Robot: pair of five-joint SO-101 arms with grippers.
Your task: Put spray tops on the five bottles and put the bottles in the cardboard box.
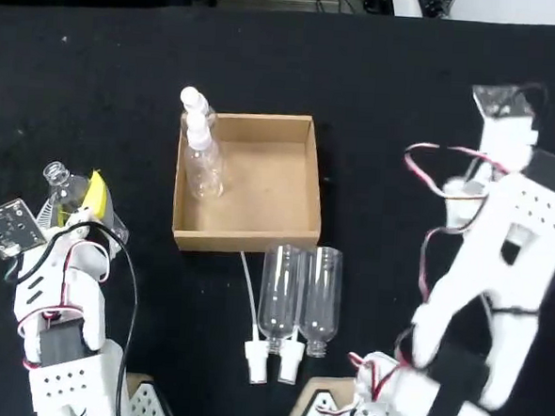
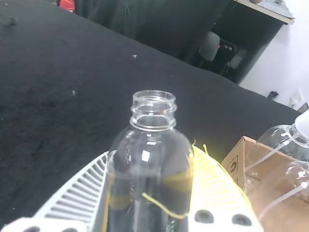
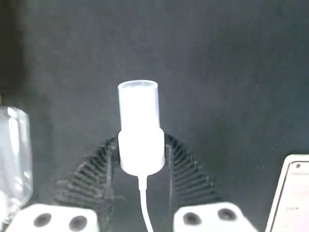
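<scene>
My left gripper (image 2: 152, 153) (image 1: 81, 207) is shut on an open-necked clear bottle (image 2: 149, 164) (image 1: 64, 187), held upright left of the cardboard box (image 1: 248, 220). One finger (image 2: 215, 179) is yellow, the other white. In my right gripper (image 3: 139, 157) sits a white spray top (image 3: 139, 128), gripped with its thin tube hanging down. Two capped bottles (image 1: 203, 152) (image 2: 285, 140) lean in the box's left corner. Two uncapped bottles (image 1: 301, 290) lie side by side in front of the box, necks toward two loose spray tops (image 1: 273, 359).
The right arm (image 1: 500, 269) stands over the table's right side, red and white cables looping off it. A clear bottle's edge (image 3: 12, 154) and a white flat object (image 3: 292, 193) border the right wrist view. Black cloth covers the table.
</scene>
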